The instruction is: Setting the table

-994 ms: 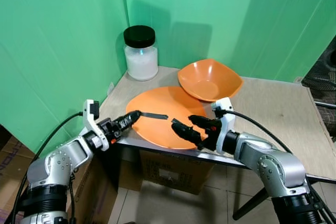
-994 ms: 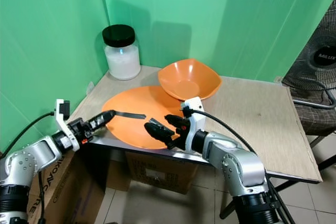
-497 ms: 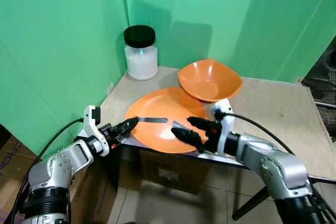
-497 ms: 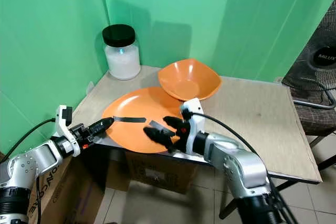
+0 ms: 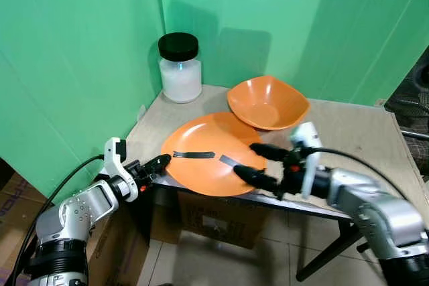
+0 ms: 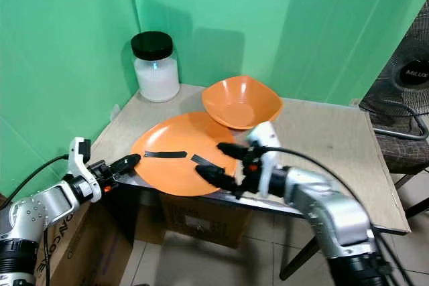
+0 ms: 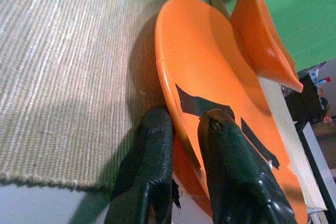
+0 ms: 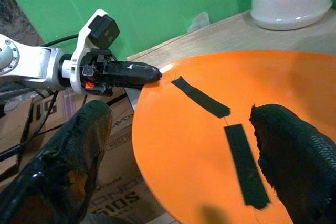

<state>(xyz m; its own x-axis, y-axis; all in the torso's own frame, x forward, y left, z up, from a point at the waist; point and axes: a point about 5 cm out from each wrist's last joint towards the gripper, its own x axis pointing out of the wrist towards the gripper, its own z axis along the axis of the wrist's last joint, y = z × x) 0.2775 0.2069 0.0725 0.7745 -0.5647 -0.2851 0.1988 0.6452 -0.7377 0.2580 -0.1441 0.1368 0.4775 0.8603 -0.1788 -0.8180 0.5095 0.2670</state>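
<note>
Plate [image 5: 204, 162] rim between left gripper [image 7: 184, 124] fingers

Bright, even light; slight motion blur

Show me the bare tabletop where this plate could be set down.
Widest bare stretch: right half of the table, past the bowl, toward the fan-side edge. A smaller patch lies between jar and plate. The near left edge is crowded by both grippers.
</note>
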